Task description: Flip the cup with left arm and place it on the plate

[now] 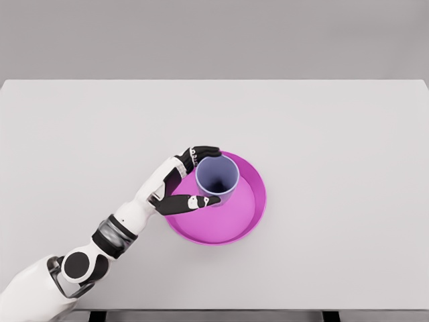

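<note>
The lower wall and base of the lavender cup [217, 176] are hidden from the overhead camera by the cup's own rim, and the left edge of the magenta plate [231, 218] is covered by the left hand [184, 180]. Whether the fingertips actually press the cup wall is hard to make out. The forearm is cut off at the lower left corner of the view. Only the pale counter [335, 134] surrounds the plate, with a grey backdrop beyond its far edge. The cup is seen standing upright in the upper left part of the plate, mouth open upward, its long axis vertical and pointing toward the camera. The hand is wrapped narrowly about the cup's left side, fingers behind it and thumb in front.
</note>
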